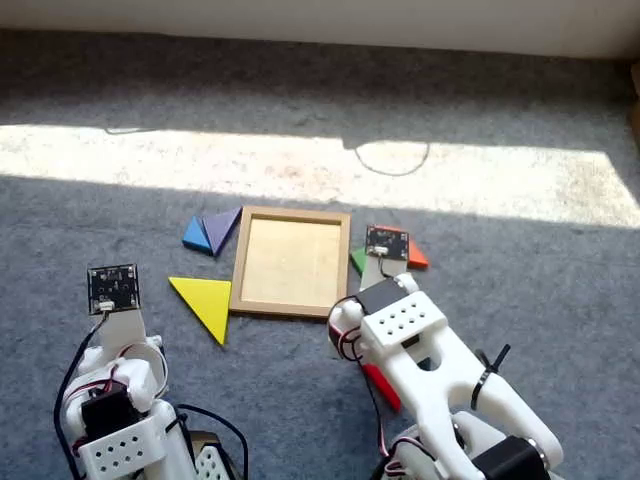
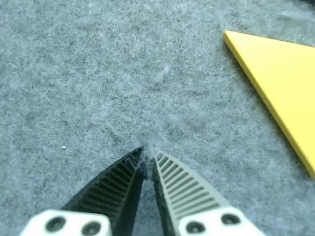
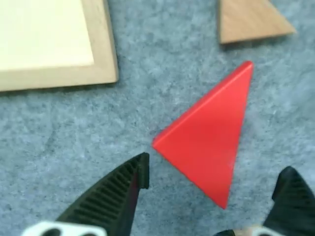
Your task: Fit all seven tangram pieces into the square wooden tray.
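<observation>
The square wooden tray point(image 1: 290, 262) lies empty in the middle of the grey carpet, and its corner point(image 3: 101, 54) shows in the right wrist view. My right gripper point(image 3: 216, 177) is open, its fingers either side of a red triangle point(image 3: 209, 142) flat on the carpet. That red piece point(image 1: 383, 385) peeks out under the right arm. A tan triangle point(image 3: 248, 19) lies beyond it. My left gripper point(image 2: 147, 157) is shut and empty, just above bare carpet, with the large yellow triangle point(image 2: 280, 83) point(image 1: 205, 303) off to one side.
A blue triangle point(image 1: 196, 235) and a purple piece point(image 1: 222, 228) touch each other left of the tray. A green piece point(image 1: 358, 260) and an orange piece point(image 1: 417, 256) lie right of it, partly under the right arm's camera. A thin cable loop point(image 1: 390, 160) lies farther back.
</observation>
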Controlling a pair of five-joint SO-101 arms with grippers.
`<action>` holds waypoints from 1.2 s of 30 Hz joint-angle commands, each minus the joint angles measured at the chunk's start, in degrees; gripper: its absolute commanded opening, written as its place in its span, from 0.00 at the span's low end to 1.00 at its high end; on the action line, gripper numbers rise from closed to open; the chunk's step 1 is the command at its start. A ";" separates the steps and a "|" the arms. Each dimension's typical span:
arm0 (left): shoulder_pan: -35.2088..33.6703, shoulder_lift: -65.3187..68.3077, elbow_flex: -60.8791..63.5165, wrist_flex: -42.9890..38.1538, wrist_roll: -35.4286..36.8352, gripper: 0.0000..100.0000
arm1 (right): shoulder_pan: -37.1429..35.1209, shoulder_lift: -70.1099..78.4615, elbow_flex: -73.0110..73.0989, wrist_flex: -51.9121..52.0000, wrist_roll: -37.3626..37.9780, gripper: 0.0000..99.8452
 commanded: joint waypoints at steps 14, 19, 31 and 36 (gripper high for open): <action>-0.84 -1.80 1.19 0.44 -0.09 0.01 | -1.01 8.92 -0.48 -3.82 0.62 0.39; -0.84 -1.80 1.19 0.44 -0.09 0.01 | -0.84 9.36 -0.48 -3.91 0.44 0.39; -0.84 -1.80 1.19 0.44 -0.09 0.01 | -0.92 9.45 -0.48 -9.54 0.26 0.39; -0.84 -1.80 1.19 0.44 -0.09 0.01 | -0.84 9.45 -0.13 -9.63 0.26 0.39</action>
